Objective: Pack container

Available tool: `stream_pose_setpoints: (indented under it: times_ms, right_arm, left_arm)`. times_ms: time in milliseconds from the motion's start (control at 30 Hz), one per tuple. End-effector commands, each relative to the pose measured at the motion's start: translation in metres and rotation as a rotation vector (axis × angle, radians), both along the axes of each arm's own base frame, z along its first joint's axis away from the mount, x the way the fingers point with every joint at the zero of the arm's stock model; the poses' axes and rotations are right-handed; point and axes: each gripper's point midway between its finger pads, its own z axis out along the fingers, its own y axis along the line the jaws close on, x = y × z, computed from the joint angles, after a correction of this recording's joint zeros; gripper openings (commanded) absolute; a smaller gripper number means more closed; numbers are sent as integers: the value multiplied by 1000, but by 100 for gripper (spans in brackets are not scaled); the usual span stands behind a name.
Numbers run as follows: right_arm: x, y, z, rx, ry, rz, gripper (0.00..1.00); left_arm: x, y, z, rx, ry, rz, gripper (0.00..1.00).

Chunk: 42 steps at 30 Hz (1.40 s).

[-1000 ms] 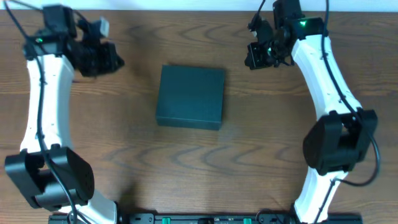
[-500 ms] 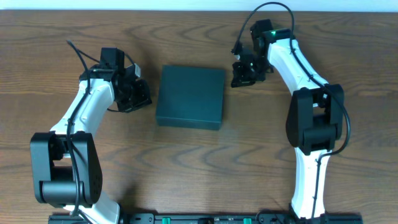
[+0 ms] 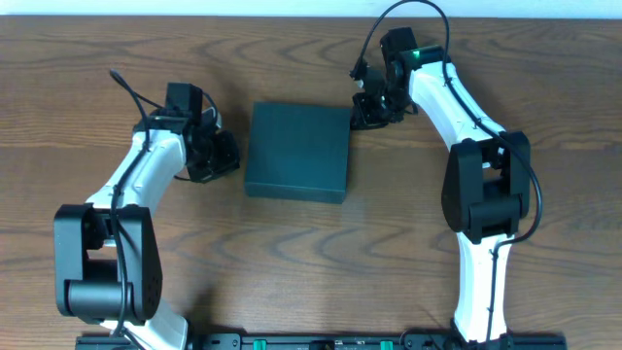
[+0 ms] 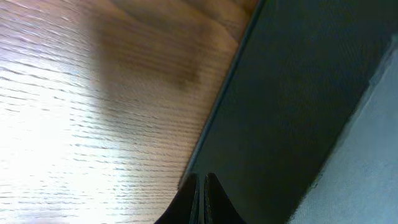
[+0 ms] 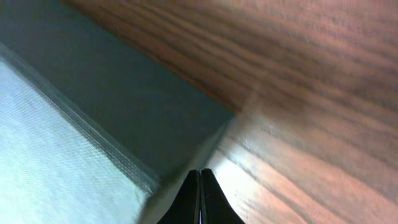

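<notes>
**Container shut at table centre, both claws at its edges**

The container (image 3: 297, 152), a matte dark teal, roughly square box, sits flat near the middle of the table (image 3: 292, 272) with its lid down. In the overhead view its top face is unbroken and nothing rests on it.

The left claw (image 3: 224, 156) is low at the table, just beside the container's left wall. In the left wrist view, the left claw (image 4: 199, 185) has its two fingers drawn together tip to tip with nothing between them. They point at the foot of the dark wall (image 4: 280, 112), where it meets the wood. Whether they touch it cannot be told.

The right claw (image 3: 360, 114) is at the container's far right corner. In the right wrist view, the right claw (image 5: 200, 180) is likewise closed, fingers pressed into one thin point and holding nothing. It is aimed at the base of that corner (image 5: 186, 130). Contact there is not resolvable.

Both arms reach inward from the near edge of the table.
</notes>
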Motion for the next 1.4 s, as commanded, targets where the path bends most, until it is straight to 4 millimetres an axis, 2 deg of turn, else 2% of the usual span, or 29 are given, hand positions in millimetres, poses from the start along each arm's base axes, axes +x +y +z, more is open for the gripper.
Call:
stream_pose_setpoints:
  times_ms: [0,167,367,567,633,700,800,867,900,967,1067,1233,1367]
  right_arm:
    - [0,11,-5,38,8,9,1]
    - [6,12,-4,44,-17,10,1]
    - [10,10,-4,33,-33,4,1]
    - [20,-17,-6,-47,-52,-52,1]
    - [24,-31,6,-49,-60,-81,1]
    - [29,-47,29,-50,-81,-115,1]
    - [31,-72,70,-84,-140,-158,1]
    - [26,-86,102,-108,-194,-169,1]
    - [19,-91,126,-113,-230,-166,1]
    - [3,-94,159,-110,-274,-156,1]
    - [-30,-96,205,-100,-316,-154,2]
    - [-97,-87,237,-102,-292,-103,2]
    - [-158,-68,237,-90,-294,-23,1]
  left_arm:
    - [-2,-6,0,6,3,-5,6]
    - [-4,-14,0,7,5,-24,6]
    - [-4,-12,-1,17,6,-17,6]
    - [0,14,-2,110,12,35,6]
    - [-1,23,7,111,34,60,6]
    - [-4,33,24,126,50,78,6]
    - [-6,44,59,172,0,71,6]
    - [-6,47,88,189,-77,73,6]
    - [-9,47,111,184,-145,77,6]
    - [-19,46,143,187,-238,58,6]
    - [-56,47,179,200,-316,17,6]
    - [-128,49,198,213,-360,-18,6]
    - [-186,50,204,202,-465,-9,6]
